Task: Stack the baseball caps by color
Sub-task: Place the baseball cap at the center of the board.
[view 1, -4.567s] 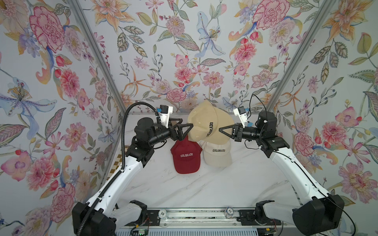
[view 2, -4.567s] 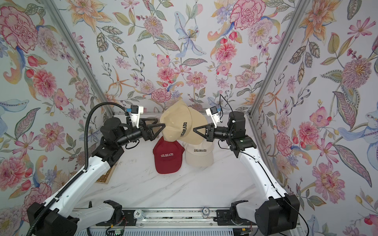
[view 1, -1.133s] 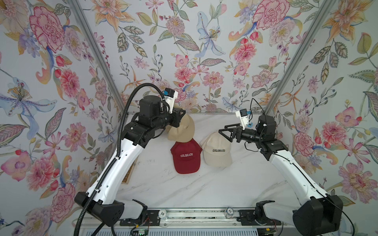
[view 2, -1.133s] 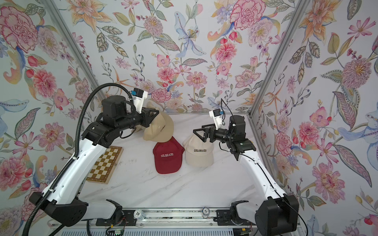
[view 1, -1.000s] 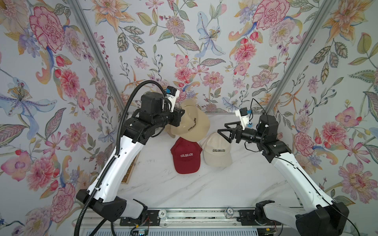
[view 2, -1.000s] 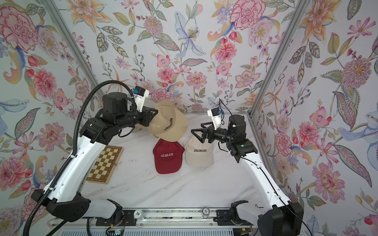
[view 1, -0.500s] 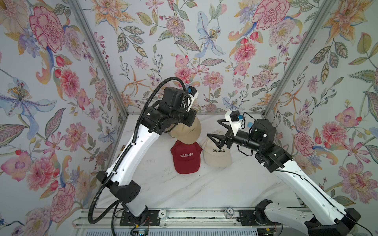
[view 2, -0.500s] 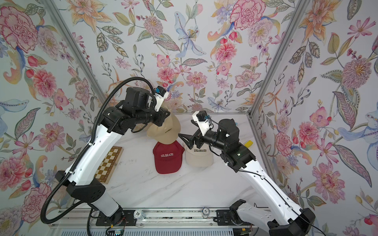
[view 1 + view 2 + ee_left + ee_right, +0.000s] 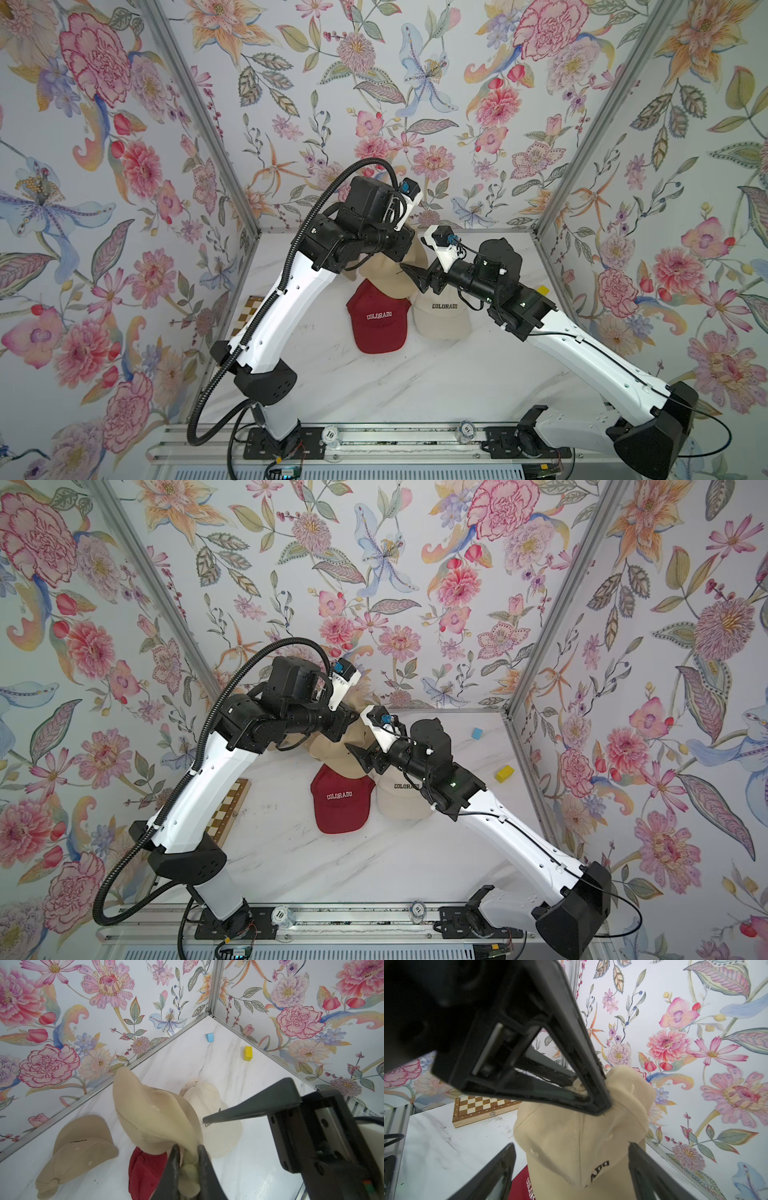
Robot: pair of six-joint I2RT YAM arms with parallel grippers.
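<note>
Above the far half of the worktop (image 9: 415, 386), the left gripper (image 9: 188, 1149) is clamped narrow on a fold at the rear of a tan cloth baseball cap (image 9: 153, 1120) with a curved brim, holding it clear of the surface. The right gripper (image 9: 572, 1146) stands wide, one jaw at each side of the cap's front panel; whether either jaw touches the cloth cannot be told. A second tan cloth cap (image 9: 83, 1147) lies flat by the far edge, toward the far-left corner; on this evidence it is judged to be the stack target. A dark red cloth cap (image 9: 378, 320) and a cream cloth cap (image 9: 440, 320) lie side by side near the middle of the worktop.

Recommended procedure for the step in hand:
1. Close the right gripper on the brim or front panel only, not through both layers of the crown.
2. Hold the crown open and rounded.
3. Align brim with brim over the second tan cloth cap before lowering.
4. Expect the soft cloth to sag; release the rear pinch last
</note>
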